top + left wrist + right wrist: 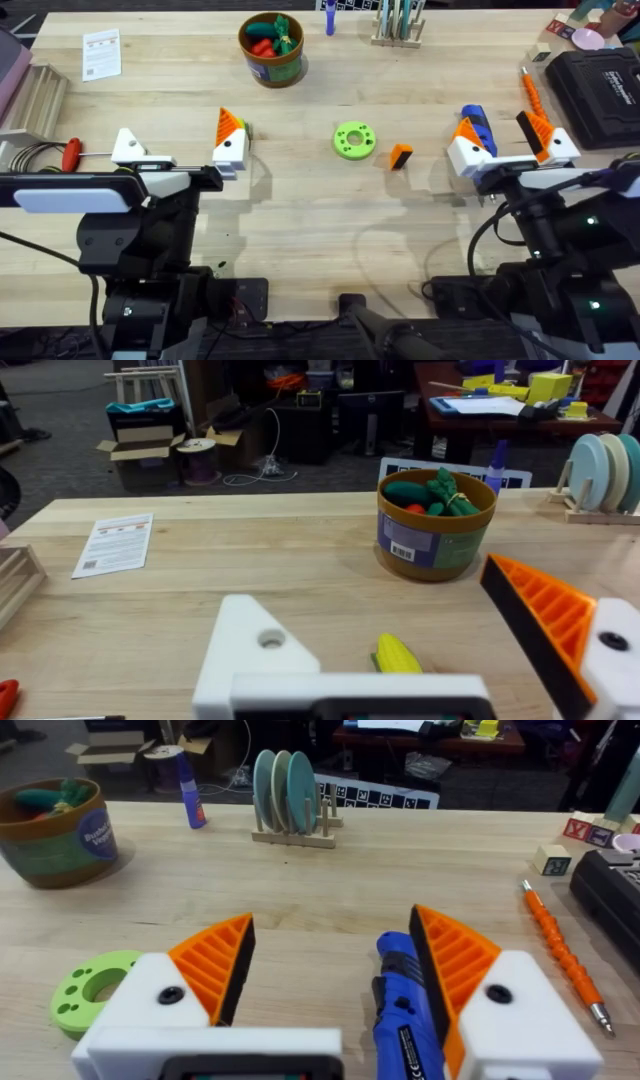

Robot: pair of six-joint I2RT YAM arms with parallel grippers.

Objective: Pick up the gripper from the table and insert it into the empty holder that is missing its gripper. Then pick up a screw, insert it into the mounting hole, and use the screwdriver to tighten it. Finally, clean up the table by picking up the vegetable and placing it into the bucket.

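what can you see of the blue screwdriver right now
The screwdriver is a fat blue pen-shaped tool with black grip bands and a small label on its body. It looks like plastic. It lies flat on the wooden table, between the open fingers of the right claw, close against the inside of one orange pad; actual contact is unclear. Its tip is not visible.

Pale, matt wooden surface [300, 210] with a visible grain carries a small orange plastic wedge fingertip [401, 155] with a dark end and a round green plastic disc [354, 140] with holes, both dull-finished. The right end effector [330, 970] pairs smooth white plastic mounts with orange ribbed pads [215, 965], beside a fat blue plastic screwdriver [400, 1000] with a slight sheen. A round brown bucket [435, 525] with a blue-green paper-like label looks matt, and a white paper sheet [113, 544] lies flat.
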